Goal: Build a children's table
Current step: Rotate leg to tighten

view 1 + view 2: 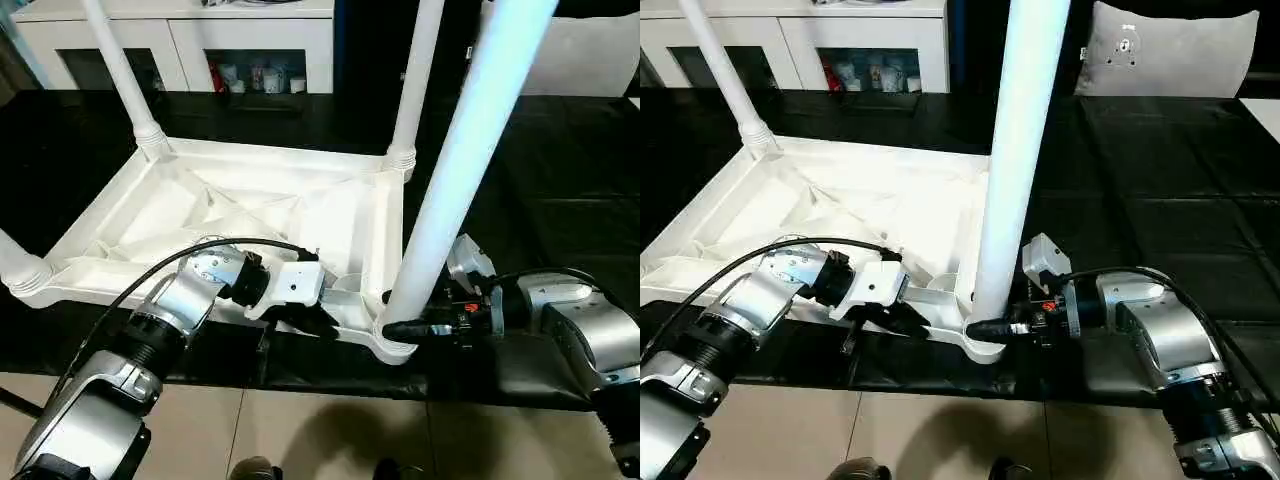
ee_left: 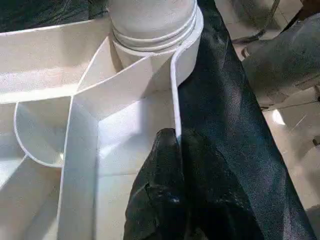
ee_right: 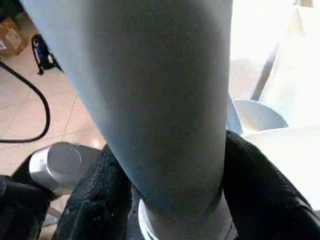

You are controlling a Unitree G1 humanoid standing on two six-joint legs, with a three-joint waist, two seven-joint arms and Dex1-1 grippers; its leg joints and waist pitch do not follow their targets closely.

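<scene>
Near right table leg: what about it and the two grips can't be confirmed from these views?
- near right leg: its top is cut off by the upper edge of both eye views.
- its corner socket: seating depth hidden by the right gripper in front of it.
- left gripper: closed on the tabletop rim; the outer finger blends into the black cover.
</scene>
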